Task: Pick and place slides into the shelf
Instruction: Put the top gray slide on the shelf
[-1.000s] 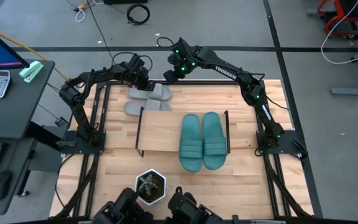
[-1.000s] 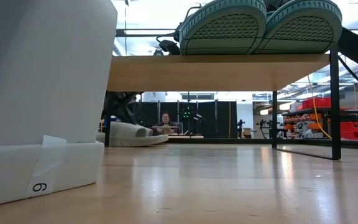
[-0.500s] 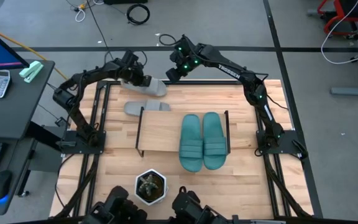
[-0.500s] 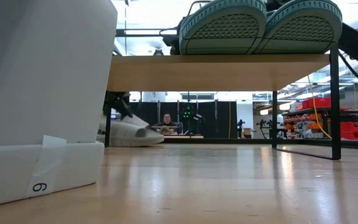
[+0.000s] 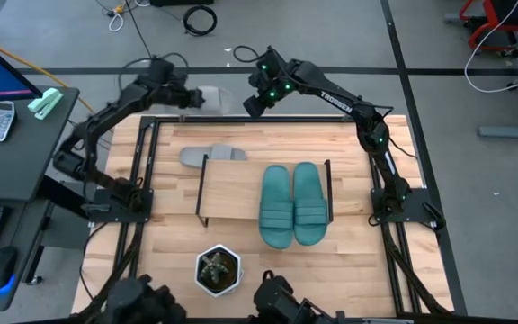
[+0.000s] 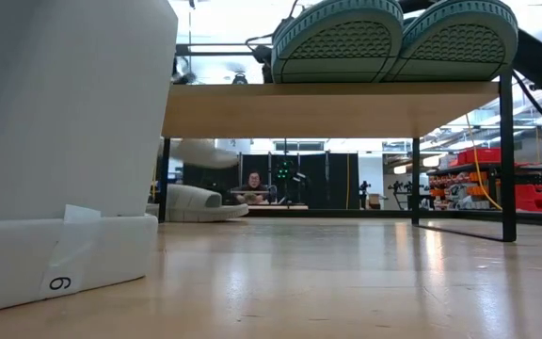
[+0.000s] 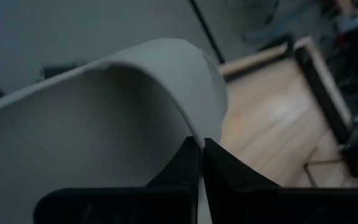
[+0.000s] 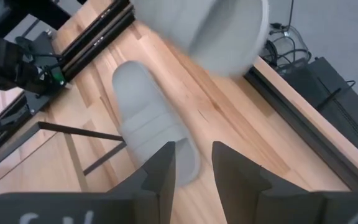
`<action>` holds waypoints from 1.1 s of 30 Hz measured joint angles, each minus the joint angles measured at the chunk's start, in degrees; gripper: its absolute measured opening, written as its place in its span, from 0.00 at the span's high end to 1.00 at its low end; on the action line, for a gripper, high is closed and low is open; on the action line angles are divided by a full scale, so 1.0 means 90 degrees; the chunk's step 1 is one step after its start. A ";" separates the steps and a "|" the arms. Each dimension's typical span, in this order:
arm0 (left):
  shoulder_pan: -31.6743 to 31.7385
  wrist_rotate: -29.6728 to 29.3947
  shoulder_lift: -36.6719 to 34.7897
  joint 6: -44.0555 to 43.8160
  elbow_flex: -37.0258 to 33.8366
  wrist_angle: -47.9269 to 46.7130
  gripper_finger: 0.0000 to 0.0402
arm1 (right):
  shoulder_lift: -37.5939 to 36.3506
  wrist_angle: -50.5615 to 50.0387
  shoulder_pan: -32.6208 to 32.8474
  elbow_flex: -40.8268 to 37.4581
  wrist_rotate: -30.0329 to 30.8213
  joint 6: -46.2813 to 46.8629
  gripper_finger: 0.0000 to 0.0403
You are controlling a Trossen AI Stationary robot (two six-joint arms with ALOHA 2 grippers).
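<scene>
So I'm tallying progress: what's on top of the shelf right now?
The teal-green pair lies side by side on the right half of the shelf; the left half is bare. One grey slide lies on the table behind, and the left gripper holds the other aloft.

slides on shelf [image 5: 293, 203]: teal-green, ribbed straps | slide on surface [image 5: 212, 155]: light grey | lifted slide [image 5: 207, 97]: light grey | shelf [image 5: 232, 193]: light wood top, black frame | surface [image 5: 367, 261]: pale wood planks | plant pot [image 5: 218, 270]: white
</scene>
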 joint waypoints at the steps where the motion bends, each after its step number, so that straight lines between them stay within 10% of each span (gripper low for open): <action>1: 0.0041 -0.0001 -0.0171 -0.0031 0.0000 0.0059 0.98 | -0.0033 -0.0014 0.0000 0.0000 -0.0001 -0.0002 0.72; 23: -0.0522 -0.0853 -0.2318 -0.0882 0.0001 0.3490 0.98 | -0.1021 0.4189 -0.0029 -0.0002 -0.0148 0.2330 0.72; 33: -0.1342 -0.1447 -0.2318 -0.0413 0.0002 0.3942 0.98 | -0.1168 0.4531 -0.0004 -0.0009 -0.0231 0.1573 0.55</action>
